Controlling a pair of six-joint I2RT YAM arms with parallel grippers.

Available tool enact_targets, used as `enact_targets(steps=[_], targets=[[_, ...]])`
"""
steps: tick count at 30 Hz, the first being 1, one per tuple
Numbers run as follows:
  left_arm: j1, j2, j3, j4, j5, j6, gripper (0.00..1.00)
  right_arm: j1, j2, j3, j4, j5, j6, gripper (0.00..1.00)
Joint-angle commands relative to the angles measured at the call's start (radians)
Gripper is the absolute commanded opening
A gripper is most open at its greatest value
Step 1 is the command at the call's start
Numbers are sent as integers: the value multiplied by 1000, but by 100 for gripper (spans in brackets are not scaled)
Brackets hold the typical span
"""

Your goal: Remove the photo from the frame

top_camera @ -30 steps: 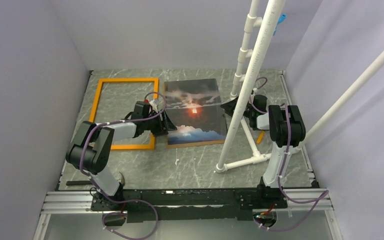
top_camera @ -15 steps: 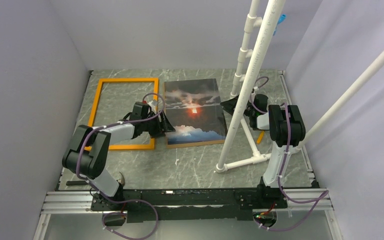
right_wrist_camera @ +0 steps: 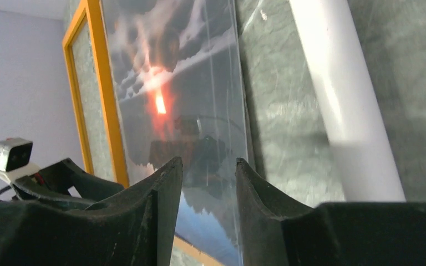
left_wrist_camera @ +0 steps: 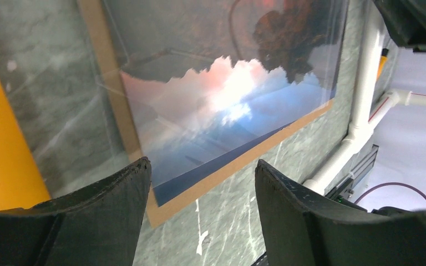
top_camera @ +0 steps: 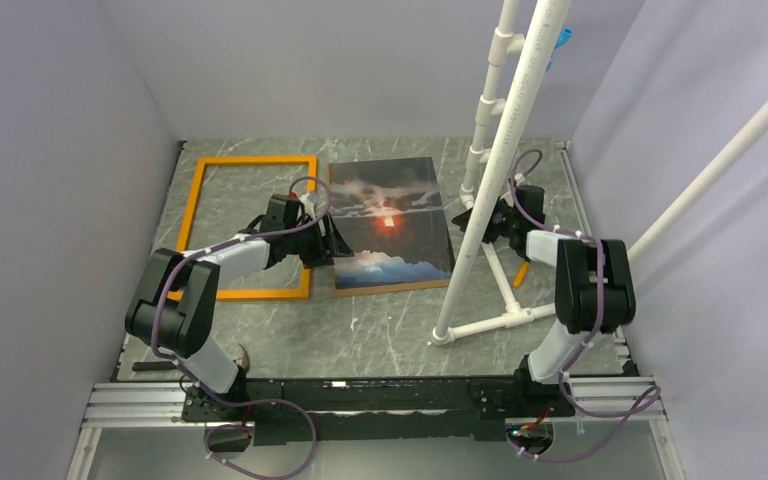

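- A grey marbled table fills the floor of a booth with plain lilac walls.
- A white pipe stand rises from the table at about 4 o'clock of the photo and leans up past its right side.
- The photo, a dark sky with a red-orange sun, lies flat near the middle of the table on a brown board. The board shows as a rim along the photo's left and near edges.
- The orange frame lies flat at the photo's 9 o'clock, just beside it, with bare table showing inside it.
- The left claw sits low at the photo's 8 o'clock, by the near left corner. Its jaws are spread wide and grasp nothing, and the corner of photo and board shows between them.
- The right claw sits at the photo's 3 o'clock, by the right edge. Its jaws stand apart with a narrow gap, and the photo shows beyond them.
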Motion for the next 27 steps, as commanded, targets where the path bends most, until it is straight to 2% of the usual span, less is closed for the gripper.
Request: enact_targets(steps=[1, 6, 11, 27], targets=[[-8, 40, 54, 26, 50, 18, 70, 6, -160, -62, -241, 96, -139, 43], [-8, 79, 41, 61, 42, 14, 69, 5, -238, -179, -241, 48, -179, 44], [-8, 105, -5, 86, 9, 16, 68, 5, -211, -231, -196, -20, -216, 39], [-7, 133, -64, 91, -58, 28, 67, 6, -219, -262, -90, -127, -178, 27]])
